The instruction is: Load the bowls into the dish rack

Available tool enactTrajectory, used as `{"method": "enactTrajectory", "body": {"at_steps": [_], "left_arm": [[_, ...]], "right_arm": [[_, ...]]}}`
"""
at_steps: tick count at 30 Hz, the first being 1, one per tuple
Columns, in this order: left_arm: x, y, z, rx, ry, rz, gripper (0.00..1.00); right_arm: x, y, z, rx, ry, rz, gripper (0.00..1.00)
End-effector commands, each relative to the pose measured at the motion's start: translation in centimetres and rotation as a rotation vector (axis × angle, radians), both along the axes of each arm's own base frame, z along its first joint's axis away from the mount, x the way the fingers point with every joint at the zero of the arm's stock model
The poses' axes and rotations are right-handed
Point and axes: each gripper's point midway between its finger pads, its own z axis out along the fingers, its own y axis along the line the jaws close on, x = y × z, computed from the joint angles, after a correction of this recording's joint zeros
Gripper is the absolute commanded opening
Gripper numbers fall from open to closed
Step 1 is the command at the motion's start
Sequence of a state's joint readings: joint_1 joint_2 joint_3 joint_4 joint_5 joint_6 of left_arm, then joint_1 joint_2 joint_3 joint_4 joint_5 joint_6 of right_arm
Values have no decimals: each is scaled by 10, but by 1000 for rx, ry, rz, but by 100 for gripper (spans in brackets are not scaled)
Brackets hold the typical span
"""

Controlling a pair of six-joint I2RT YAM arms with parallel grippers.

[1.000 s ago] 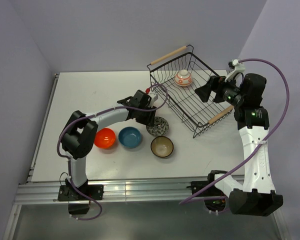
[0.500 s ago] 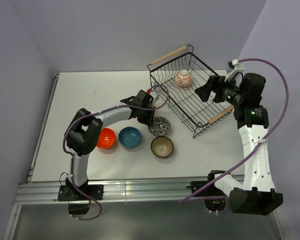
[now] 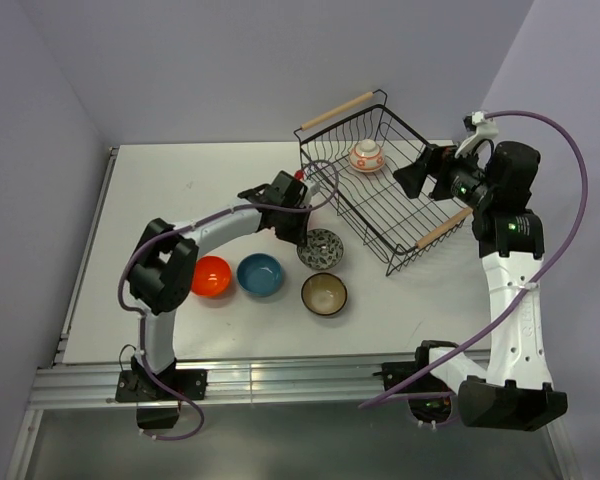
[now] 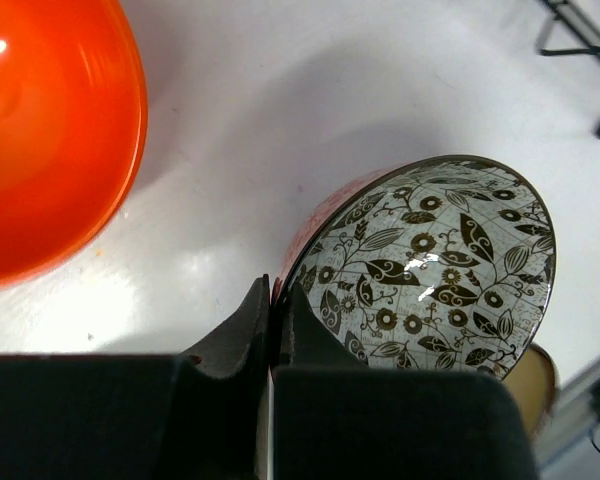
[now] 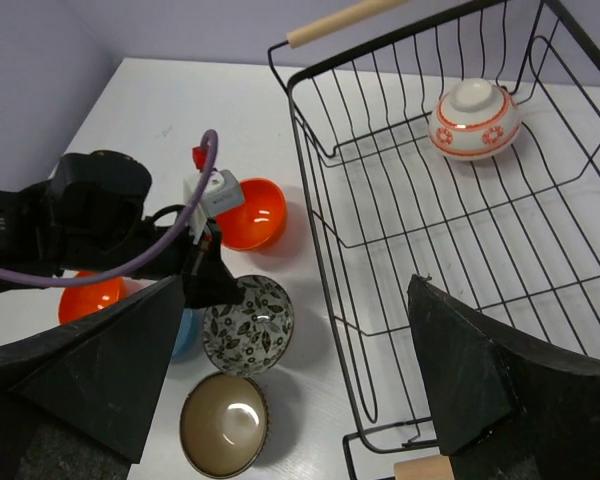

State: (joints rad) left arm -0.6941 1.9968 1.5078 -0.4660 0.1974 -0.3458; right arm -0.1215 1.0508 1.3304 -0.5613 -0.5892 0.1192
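Left wrist view: we see the grey-and-white patterned bowl (image 4: 430,270) pinched at its near rim, one finger inside and one outside.
Left claw: the left gripper (image 4: 273,318) is clenched on that rim. The bowl looks tilted, but we cannot tell whether its base is off the table (image 3: 180,190).
Bowl's place: it is outside the dish rack (image 3: 337,109), just beside the rack's left wall.
Neighbours: the brown bowl (image 3: 324,293) sits just beside the patterned one, toward the arm bases. We find the blue bowl (image 3: 260,274) and an orange bowl (image 3: 211,276) in a row to its left, both upright on the table.
Second orange bowl: the second orange bowl (image 5: 252,213) lies on the table beyond the left wrist, near the rack's left wall. In the top view the arm hides it from us.
Rack load: we count one bowl inside, the orange-and-white bowl (image 3: 367,156), upside down on the wire floor at the far end.
Right claw: the right gripper (image 3: 412,180) hangs over the rack's right side, its fingers spread wide with nothing between them.
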Motion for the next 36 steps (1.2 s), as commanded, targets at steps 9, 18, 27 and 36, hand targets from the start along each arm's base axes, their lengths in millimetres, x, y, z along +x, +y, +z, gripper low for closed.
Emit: {"method": "enactTrajectory", "body": {"at_steps": [9,18,27,36], "left_arm": [[3,31,176,-225,-305,-30,0],[-4,69,272,-409,-591,-33,0],[-26,83,294,-527,-617,-95,0],[-30,86,291,-568,-596,-81,0]], "right_arm": [[-21,32,57,110,-116,178,100],[-31,112,51,243,-51,476,100],[-34,179,46,321,81,669,100],[-42,209,16,298,181,735,100]]}}
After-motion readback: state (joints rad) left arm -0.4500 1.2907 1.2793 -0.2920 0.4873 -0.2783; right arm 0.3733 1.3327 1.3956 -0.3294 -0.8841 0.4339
